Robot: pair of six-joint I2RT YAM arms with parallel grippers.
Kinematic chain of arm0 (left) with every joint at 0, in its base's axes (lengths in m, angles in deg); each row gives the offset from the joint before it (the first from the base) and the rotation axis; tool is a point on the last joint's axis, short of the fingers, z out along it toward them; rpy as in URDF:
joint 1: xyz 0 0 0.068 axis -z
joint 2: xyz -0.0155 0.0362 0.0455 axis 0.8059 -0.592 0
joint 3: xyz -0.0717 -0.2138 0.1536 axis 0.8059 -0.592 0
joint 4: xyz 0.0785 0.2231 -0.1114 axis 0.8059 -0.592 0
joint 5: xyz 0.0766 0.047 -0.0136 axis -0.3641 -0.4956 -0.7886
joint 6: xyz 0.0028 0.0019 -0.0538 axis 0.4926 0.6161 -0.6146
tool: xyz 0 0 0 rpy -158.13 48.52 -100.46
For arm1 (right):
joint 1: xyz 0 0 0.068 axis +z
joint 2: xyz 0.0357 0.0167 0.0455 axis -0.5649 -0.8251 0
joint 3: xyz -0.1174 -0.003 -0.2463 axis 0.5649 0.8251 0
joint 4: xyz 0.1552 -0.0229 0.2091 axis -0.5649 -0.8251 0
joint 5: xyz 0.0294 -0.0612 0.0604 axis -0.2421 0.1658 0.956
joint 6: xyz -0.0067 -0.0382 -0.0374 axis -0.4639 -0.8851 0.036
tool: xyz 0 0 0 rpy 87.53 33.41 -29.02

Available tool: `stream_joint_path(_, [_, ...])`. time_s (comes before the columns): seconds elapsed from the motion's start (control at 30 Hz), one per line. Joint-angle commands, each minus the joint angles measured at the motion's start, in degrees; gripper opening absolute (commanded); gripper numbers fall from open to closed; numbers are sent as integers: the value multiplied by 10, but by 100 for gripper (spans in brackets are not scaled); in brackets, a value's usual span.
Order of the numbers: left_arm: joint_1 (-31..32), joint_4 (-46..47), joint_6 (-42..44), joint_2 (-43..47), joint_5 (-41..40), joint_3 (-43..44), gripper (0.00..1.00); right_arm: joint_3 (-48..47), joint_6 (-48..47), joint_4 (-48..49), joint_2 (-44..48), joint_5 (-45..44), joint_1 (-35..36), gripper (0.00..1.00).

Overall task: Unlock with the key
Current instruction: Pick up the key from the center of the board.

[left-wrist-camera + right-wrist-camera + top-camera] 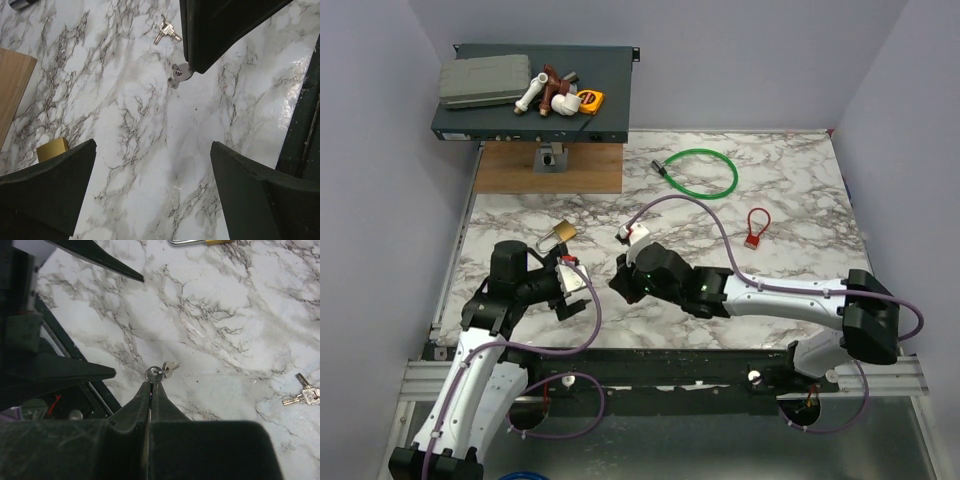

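Close to edge, right end effector pinches key.

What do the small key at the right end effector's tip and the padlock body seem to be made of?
Small flat silvery-grey key: probably bare metal, given its pale glint. Golden block-shaped padlock body: looks like brass, matte yellow sheen; plating possible.

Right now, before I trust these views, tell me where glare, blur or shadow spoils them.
Top external: evenly lit and sharp, with only soft shadows under the arms. Left wrist: glare whitens the marble table near its edge; the left gripper, jaws open, is dark and blurred. Right wrist: the right gripper, jaws shut, blurs up close; the key at its tip is fairly sharp.
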Motion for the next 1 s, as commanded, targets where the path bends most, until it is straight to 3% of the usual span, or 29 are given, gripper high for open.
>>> stream_joint_path(0.0, [3, 86, -68, 14, 69, -15, 94, -23, 7, -36, 44, 39, 5, 1])
stream_joint_path(0.23, [3, 113, -136, 22, 146, 3, 94, -36, 9, -43, 78, 84, 5, 1])
stream_joint_path(0.4, [10, 127, -169, 23, 180, 12, 81, -42, 5, -32, 83, 111, 6, 1])
stream_joint_path(0.5, [12, 111, -168, 23, 189, 31, 80, -47, 0, -32, 79, 133, 6, 1])
stream_joint_path(0.73, [23, 42, -55, 61, 209, 50, 76, -62, -15, -50, 73, 143, 6, 1])
stream_joint_path(0.97, [42, -30, 62, 61, 195, 68, 53, -85, -26, -67, 63, 166, 5, 1])
